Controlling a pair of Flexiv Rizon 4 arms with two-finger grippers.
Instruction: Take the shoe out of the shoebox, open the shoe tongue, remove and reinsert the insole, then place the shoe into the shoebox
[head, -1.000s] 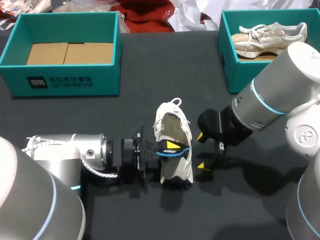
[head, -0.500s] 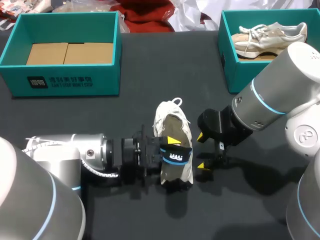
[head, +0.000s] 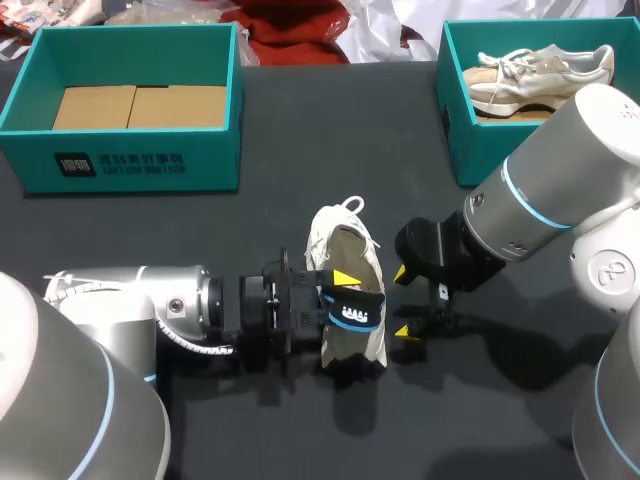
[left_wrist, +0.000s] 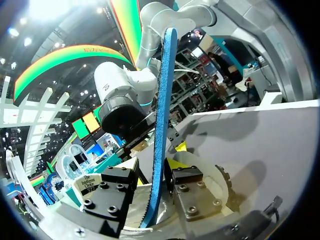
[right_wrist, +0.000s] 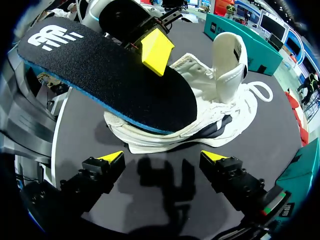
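On the dark bench (head: 300, 130), the teal box (head: 140, 160) at upper left shows only cardboard inside, while the box (head: 465, 130) at upper right already holds a pale sneaker, so choosing the wrong one later could mean a crowded fit. The white shoe (head: 340, 235) lies loose in the middle of the frame with nothing pinning it. I'd worry that any pull or push on the insole (head: 352, 312) will drag or roll the whole shoe instead of sliding the liner. The left pincer (left_wrist: 150, 190), coming in from the lower left, is part open around that insole near one end, over the shoe's opening. With no firm grip the liner could twist, sag or slip free. On reinsertion its free end may catch on the collar and fold. The right pincer (head: 402, 302) hangs released just beside the shoe, touching nothing. If it closes in to steady the shoe it could knock the left one, they are that near.
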